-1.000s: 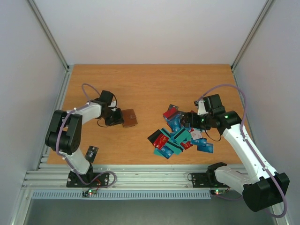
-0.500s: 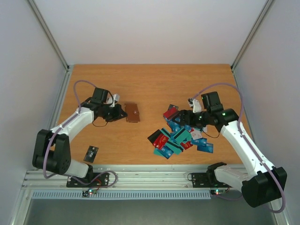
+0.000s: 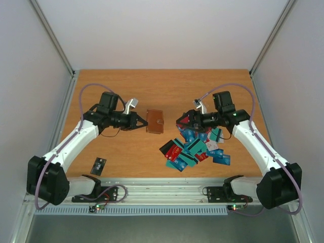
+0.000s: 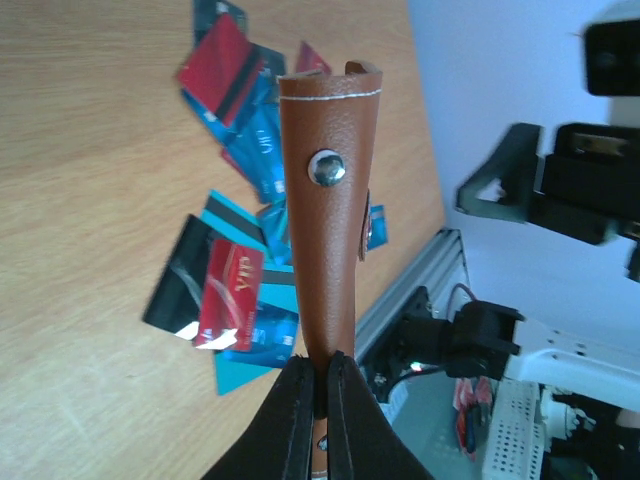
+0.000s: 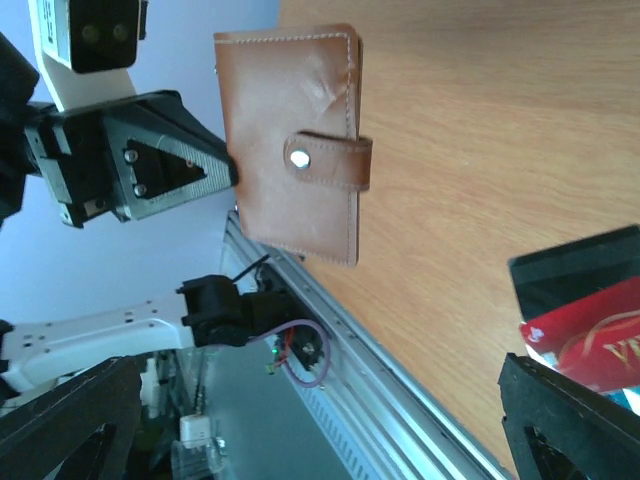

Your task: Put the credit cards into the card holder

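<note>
The card holder point(image 3: 154, 121) is a brown wallet with a snap strap. It hangs above the table, and my left gripper point(image 3: 142, 122) is shut on one of its edges. In the left wrist view the card holder point(image 4: 330, 190) stands up from my shut left gripper point(image 4: 318, 385). Right of it, the credit cards point(image 3: 195, 146) lie in a loose pile of teal, blue, red and black. My right gripper point(image 3: 184, 121) hovers over the pile's far left end, open and empty, facing the card holder point(image 5: 295, 140). Its fingers point(image 5: 70, 425) frame that view.
One dark card point(image 3: 98, 165) lies alone near the front edge, by the left arm's base. Metal rails point(image 3: 162, 190) run along the front of the table. White walls close in the sides and back.
My left arm has swung right and carried the card holder toward the table's middle. My right gripper has moved left over the pile toward it and opened wider.
</note>
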Robot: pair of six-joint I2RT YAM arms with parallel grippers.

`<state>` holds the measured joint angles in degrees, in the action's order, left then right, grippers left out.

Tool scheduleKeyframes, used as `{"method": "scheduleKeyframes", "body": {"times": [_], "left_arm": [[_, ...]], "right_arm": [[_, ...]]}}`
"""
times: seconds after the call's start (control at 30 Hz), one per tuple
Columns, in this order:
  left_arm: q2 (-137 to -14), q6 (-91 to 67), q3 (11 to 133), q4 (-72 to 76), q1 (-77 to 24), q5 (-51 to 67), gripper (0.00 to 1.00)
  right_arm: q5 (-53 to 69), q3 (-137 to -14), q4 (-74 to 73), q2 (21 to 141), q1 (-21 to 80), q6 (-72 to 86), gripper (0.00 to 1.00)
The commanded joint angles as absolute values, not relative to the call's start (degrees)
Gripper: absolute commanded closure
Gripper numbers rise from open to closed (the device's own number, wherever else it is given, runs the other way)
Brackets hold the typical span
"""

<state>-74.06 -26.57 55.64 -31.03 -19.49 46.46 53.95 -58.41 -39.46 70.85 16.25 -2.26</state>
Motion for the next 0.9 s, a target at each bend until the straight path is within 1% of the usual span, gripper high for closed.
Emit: {"method": "scheduleKeyframes", "body": {"times": [0.0,0.3,0.53,0.6,0.73,0.87], "left_arm": [[-70.49,-29.88,58.27,-28.20,-20.89,53.48,1.00],[-68.22,-36.04,59.11,-23.81,-22.05,58.16,1.00],[-67.24,-42.27,58.07,-16.44,-22.06,62.06,1.00],[-67.16,-43.67,57.72,-14.80,-22.06,62.90,1.00],[-67.08,-44.95,57.44,-14.11,-22.06,63.81,1.00],[-66.88,-45.24,57.14,-14.08,-22.27,64.67,1.00]], "right_arm": [[61.23,-59.70,-33.12,72.35,16.69,3.45,0.01],[65.39,-59.22,-20.78,75.85,17.08,12.50,0.02],[68.07,-59.28,-10.29,79.08,19.36,19.84,0.12],[69.11,-59.09,-6.94,79.99,20.20,22.19,0.17],[70.79,-57.19,4.93,80.90,21.09,29.97,0.37],[71.13,-55.14,19.39,81.86,21.16,39.75,0.52]]}}
